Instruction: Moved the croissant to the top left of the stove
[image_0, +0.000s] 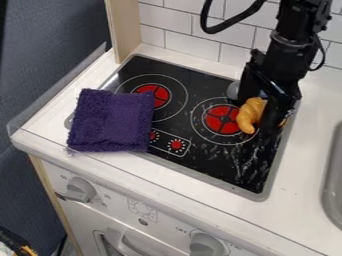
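From where I stand, the croissant (250, 115) lies toward three o'clock on the stove (234, 172), by the right burner (222, 119). The tool (269, 116) is right over it, likely so it can be lifted straight up; whether it's clamped I can't tell. The purple cloth (111, 121), at nine o'clock, laps the left burner's ring (186, 103), so I'd carry the croissant high and set it nearer eleven.
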